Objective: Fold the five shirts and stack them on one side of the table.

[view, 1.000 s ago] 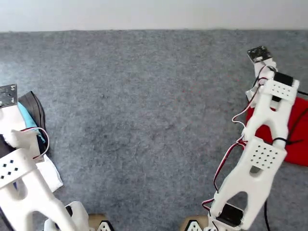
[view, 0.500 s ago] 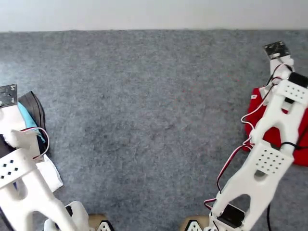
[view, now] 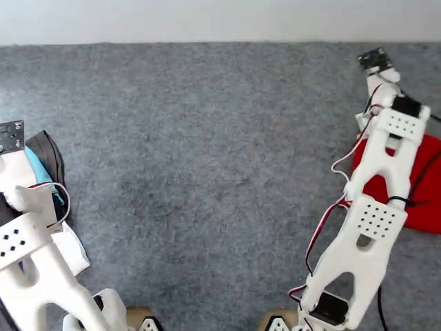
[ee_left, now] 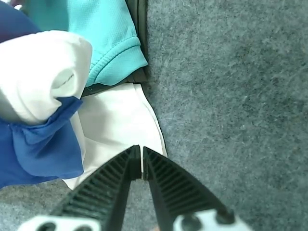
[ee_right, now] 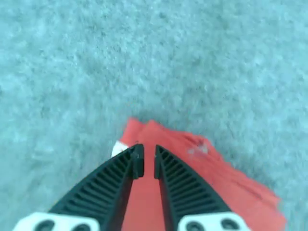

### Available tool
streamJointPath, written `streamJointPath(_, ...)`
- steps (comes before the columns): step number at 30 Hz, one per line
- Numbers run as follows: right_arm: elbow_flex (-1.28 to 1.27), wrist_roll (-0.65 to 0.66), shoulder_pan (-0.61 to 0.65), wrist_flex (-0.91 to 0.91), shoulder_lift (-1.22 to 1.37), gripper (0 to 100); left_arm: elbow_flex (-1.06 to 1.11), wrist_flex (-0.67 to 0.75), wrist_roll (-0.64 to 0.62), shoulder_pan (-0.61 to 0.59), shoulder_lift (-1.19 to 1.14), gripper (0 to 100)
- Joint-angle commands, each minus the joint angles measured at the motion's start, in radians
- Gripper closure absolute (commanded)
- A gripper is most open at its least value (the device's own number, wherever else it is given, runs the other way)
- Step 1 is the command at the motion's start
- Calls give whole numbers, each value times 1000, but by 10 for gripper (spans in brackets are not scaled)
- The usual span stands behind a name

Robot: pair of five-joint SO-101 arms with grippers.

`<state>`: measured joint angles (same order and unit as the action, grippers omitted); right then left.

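A pile of shirts lies at the table's left edge under my left arm (view: 27,255): a dark shirt (view: 54,155), a teal shirt (ee_left: 101,38), a blue shirt (ee_left: 38,144) and a white shirt (ee_left: 115,120). My left gripper (ee_left: 142,161) is shut, its tips over the white shirt's edge. A red shirt (view: 422,186) lies flat at the right edge, partly hidden by my right arm (view: 386,158). My right gripper (ee_right: 145,161) hovers over a corner of the red shirt (ee_right: 202,192), open by a narrow gap, beside a small white tag (ee_right: 118,148).
The grey felt table top (view: 207,138) stretches bare between the two arms. Its far edge meets a pale wall (view: 207,21). Both arm bases stand at the near edge.
My right arm swung to the right and then back left and a little farther away over the red shirt. The shirt stayed put. The left arm has not moved.
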<state>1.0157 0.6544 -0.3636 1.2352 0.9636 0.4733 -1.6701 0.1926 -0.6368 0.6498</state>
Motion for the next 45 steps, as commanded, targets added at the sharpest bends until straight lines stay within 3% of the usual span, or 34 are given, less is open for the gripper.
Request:
streamJointPath(1,183,-75,-41,209,-12,941,-7,9,9,0,15,986)
streamJointPath(7,443,-103,-44,561,-12,941,-13,2,9,2,15,986)
streamJointPath(12,466,-152,-67,564,-59,941,-12,-35,9,0,15,984)
streamJointPath(18,153,-153,-71,565,-277,941,-42,-83,109,-14,15,893)
streamJointPath(21,-84,-155,-68,564,-440,941,-136,-83,153,-84,12,870)
streamJointPath(27,-506,-157,-65,561,-705,941,-246,-81,420,-253,5,806)
streamJointPath(33,-761,-157,-65,559,-835,941,-242,-51,634,-368,-12,804)
streamJointPath(45,-947,-157,-65,559,-961,941,-331,72,635,-433,-390,808)
